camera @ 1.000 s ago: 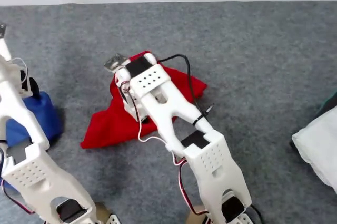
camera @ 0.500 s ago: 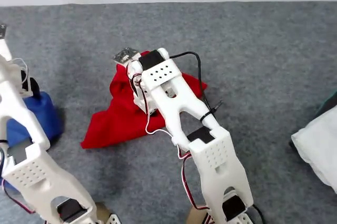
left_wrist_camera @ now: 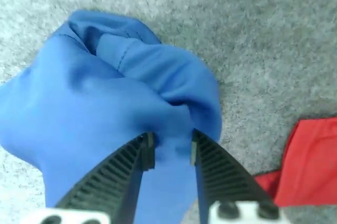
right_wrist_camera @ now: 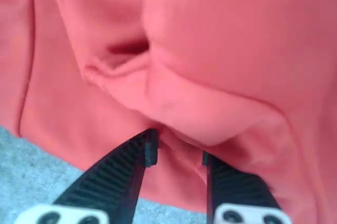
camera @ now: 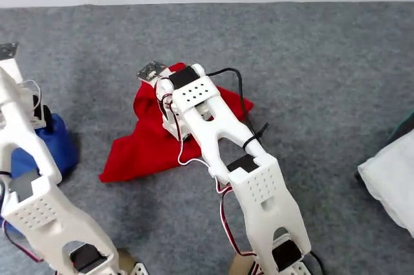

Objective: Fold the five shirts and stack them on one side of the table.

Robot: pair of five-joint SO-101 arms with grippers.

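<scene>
1. Grey, felt-like fabric covers the table [camera: 310, 55] across the whole high view.
2. A red shirt [camera: 142, 149] lies crumpled left of centre in the high view. One flap spreads toward the lower left, and the rest is bunched up beneath the right arm's wrist.
3. The right end effector [right_wrist_camera: 179, 153] is partly open at a raised fold of the red shirt. In its wrist view the cloth puckers between the two black fingers.
4. A blue shirt [camera: 58, 142] sits in a heap at the left edge of the high view. It is near the red shirt, with a strip of bare table between them.
5. The left end effector [left_wrist_camera: 169, 147] is grasping the blue shirt. A pinch of fabric sits between its fingertips, and creases run away from that spot.
6. A white cloth [camera: 391, 181] lies at the right edge of the high view, below the middle, well apart from both shirts.
</scene>
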